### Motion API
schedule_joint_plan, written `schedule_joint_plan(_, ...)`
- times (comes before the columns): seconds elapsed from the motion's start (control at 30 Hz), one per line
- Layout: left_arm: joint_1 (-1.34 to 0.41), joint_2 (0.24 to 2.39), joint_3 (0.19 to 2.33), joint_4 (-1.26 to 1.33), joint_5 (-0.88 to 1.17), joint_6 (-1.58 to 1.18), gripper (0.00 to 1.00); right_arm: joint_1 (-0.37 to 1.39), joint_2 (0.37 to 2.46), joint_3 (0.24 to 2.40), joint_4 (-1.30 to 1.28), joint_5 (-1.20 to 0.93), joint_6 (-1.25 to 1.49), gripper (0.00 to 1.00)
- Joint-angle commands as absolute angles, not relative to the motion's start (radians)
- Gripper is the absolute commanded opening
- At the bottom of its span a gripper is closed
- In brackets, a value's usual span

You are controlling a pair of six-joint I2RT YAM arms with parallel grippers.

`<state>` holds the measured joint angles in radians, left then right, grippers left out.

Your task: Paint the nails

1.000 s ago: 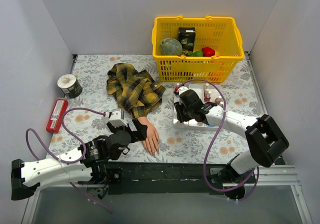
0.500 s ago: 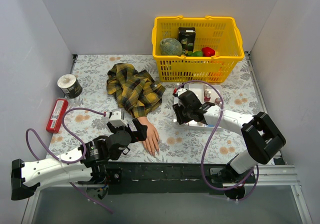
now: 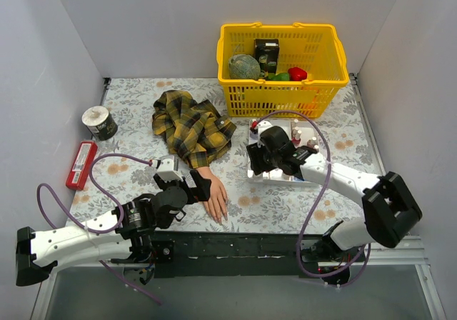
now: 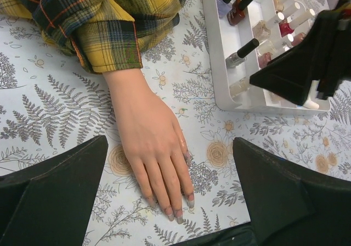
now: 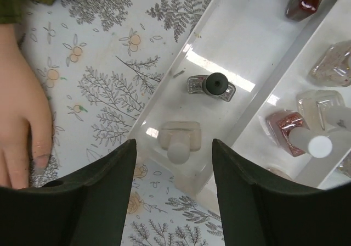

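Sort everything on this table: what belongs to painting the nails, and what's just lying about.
For the job: nails, mannequin hand, polish bottles, white tray.
Lying about: yellow basket with its contents, red case, round container.
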<state>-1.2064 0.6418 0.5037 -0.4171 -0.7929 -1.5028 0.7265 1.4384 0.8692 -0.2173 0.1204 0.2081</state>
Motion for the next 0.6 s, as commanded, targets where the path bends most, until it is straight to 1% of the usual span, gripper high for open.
schedule_joint_plan(0.0,-1.210,0.653,0.502,-0.406,-0.824,-1.496,0.98,0.724,1.280,0.833,-0.183,0.115,0.189,0.63)
schedule_joint_plan(0.3,-1.210,0.589,0.473,-0.400,-0.867,-1.535,0.98,0.726,0.870,0.625,-0.077,0.268,0.230,0.65)
schedule_joint_plan(0.47,-1.210,0.555,0.454,-0.385,-0.868,-1.542,0.98,0.724,0.620,0.456,-0.011,0.362,0.261,0.66)
schedule_joint_plan(0.57,-1.210,0.548,0.442,-0.376,-0.862,-1.546,0.98,0.724,0.511,0.388,-0.009,0.402,0.285,0.66)
